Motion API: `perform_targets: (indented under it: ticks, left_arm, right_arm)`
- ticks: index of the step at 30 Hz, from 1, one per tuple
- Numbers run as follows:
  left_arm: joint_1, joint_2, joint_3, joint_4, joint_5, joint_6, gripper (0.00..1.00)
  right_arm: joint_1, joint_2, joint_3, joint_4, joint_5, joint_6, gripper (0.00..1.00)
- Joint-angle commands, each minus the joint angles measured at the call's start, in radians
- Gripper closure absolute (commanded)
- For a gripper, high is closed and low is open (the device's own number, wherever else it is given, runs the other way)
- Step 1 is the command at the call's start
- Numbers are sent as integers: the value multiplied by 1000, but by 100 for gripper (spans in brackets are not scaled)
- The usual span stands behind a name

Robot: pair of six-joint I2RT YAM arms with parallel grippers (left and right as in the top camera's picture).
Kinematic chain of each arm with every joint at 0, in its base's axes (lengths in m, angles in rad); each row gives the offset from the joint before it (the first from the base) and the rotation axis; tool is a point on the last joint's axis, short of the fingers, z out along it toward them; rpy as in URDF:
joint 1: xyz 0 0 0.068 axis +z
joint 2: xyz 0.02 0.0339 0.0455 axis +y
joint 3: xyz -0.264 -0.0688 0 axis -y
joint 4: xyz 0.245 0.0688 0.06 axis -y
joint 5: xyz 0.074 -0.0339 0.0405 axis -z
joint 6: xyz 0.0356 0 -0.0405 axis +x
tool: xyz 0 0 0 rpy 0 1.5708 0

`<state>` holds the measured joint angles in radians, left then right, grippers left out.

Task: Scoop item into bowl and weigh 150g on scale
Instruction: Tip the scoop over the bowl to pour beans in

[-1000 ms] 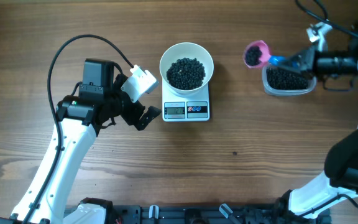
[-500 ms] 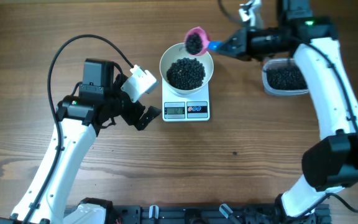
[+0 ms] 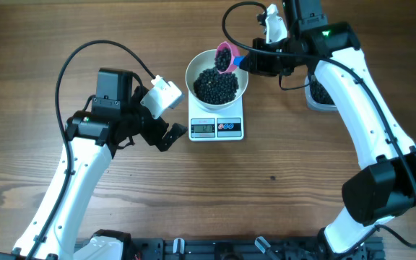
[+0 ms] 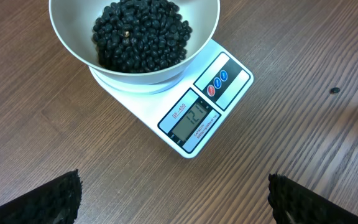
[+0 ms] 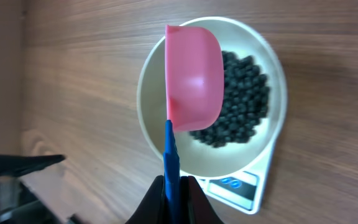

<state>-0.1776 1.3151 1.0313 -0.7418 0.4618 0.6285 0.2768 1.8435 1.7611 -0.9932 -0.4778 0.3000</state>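
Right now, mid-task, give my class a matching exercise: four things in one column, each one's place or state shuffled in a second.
1. pink plastic scoop with blue handle
2. round white bowl
3. white rectangular kitchen scale
4. left gripper

A. open, holding nothing
B. tilted above the bowl, handle pinched by the right gripper
C. under the bowl, display showing digits
D. on the scale, holding black beads

Pairs: 1-B, 2-D, 3-C, 4-A

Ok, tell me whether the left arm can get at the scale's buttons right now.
Probably yes. The open left claw hovers beside the scale with nothing between; the buttons sit uncovered in front of the bowl, and the scoop hangs over the bowl only.
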Motion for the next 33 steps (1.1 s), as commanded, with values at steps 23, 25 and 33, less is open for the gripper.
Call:
perform_targets:
  ticks: [23,25,33]
  left_arm:
    - [-4,-13,1,0,9,19,0]
    - [-4,-13,1,0,9,19,0]
    - [-4,-13,1,0,9,19,0]
  right_arm:
    - [166,16,26,61,360,-280,96]
    - [175,16,26,62,373,-281,96]
    - [172,16,26,65,330,-262,96]
